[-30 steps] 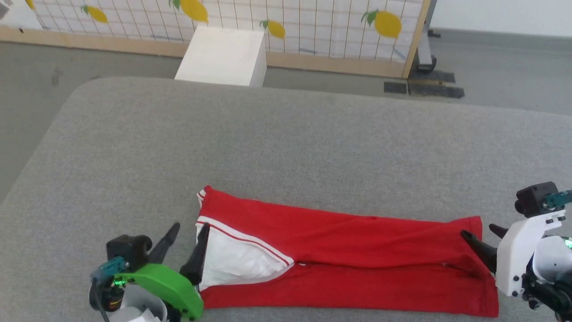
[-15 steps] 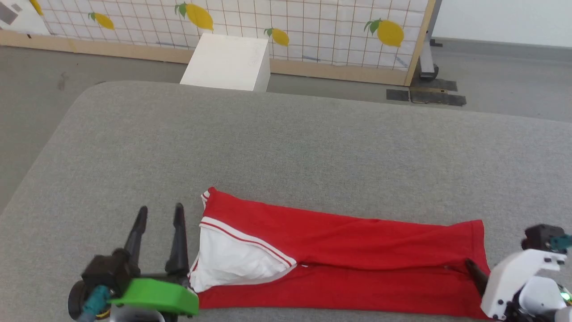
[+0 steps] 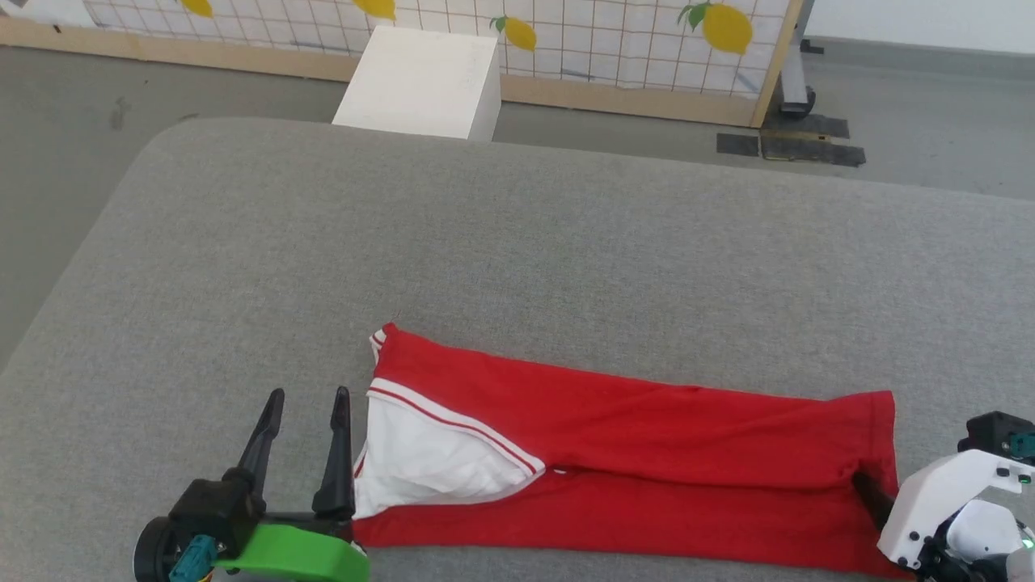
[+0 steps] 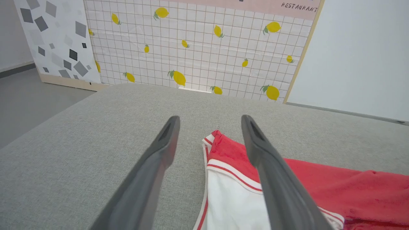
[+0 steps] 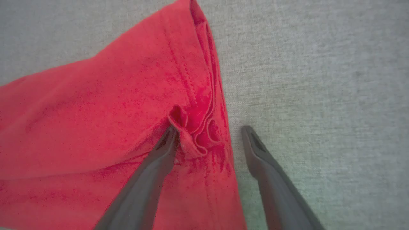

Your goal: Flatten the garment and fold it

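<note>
The red garment (image 3: pixel 647 453) lies folded into a long strip across the near part of the grey cushion (image 3: pixel 517 259), a white sleeve (image 3: pixel 420 461) with striped trim on top at its left end. My left gripper (image 3: pixel 307 400) stands open just left of that sleeve; in the left wrist view its fingers (image 4: pixel 166 143) straddle the garment's (image 4: pixel 230 153) collar-side corner, nothing between them. My right gripper (image 5: pixel 207 134) is open over the garment's right hem (image 5: pixel 191 95), one finger on the bunched red fabric, the other on bare cushion. The chest graphic is hidden.
A white box (image 3: pixel 420 81) stands on the floor beyond the cushion's far edge, in front of a lemon-print grid screen (image 3: pixel 566 40). Black mats (image 3: pixel 788 145) lie on the floor at the back right. Bare cushion stretches behind the garment.
The head camera has shifted. My left gripper drew back off the sleeve's edge and straightened beside it. My right gripper dropped lower at the garment's right hem. The garment keeps its shape.
</note>
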Available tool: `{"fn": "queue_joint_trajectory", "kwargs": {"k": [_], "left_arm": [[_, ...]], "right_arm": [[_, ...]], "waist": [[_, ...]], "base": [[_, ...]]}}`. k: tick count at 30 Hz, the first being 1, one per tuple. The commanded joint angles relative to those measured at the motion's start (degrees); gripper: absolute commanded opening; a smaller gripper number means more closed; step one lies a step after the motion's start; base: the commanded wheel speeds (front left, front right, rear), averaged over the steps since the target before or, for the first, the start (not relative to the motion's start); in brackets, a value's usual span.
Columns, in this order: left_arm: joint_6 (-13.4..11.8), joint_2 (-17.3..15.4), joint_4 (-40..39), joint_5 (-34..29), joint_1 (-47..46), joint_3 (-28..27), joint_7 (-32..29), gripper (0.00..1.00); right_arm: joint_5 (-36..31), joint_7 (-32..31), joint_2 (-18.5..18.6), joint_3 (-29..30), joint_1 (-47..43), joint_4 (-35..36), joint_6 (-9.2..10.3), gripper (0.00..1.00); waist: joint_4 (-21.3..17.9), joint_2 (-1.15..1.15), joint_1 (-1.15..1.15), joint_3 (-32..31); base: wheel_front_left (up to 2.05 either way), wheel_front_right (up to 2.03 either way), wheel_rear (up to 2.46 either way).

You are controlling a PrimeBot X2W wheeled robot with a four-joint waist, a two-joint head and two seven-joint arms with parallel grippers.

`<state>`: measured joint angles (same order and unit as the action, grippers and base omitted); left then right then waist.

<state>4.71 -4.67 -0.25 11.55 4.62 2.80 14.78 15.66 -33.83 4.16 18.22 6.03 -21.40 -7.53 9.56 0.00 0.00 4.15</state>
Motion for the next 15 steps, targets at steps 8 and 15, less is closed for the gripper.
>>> {"fn": "queue_joint_trajectory", "kwargs": {"k": [8,15], "left_arm": [[1.8,1.4,1.6,-1.2,-1.1,-1.9,0.2,1.00],[2.3,1.7,2.5,-1.3,-1.3,-2.0,0.2,1.00]], "right_arm": [[3.7,-3.2,-1.3,-8.8,-2.7,-3.7,0.04,0.33],[3.2,0.9,-1.3,-9.7,-2.2,-1.8,0.04,0.00]], "waist": [[0.3,0.00,0.00,0.9],[0.0,0.00,0.00,1.0]], "base": [[0.00,0.00,0.00],[0.00,0.00,0.00]]}}
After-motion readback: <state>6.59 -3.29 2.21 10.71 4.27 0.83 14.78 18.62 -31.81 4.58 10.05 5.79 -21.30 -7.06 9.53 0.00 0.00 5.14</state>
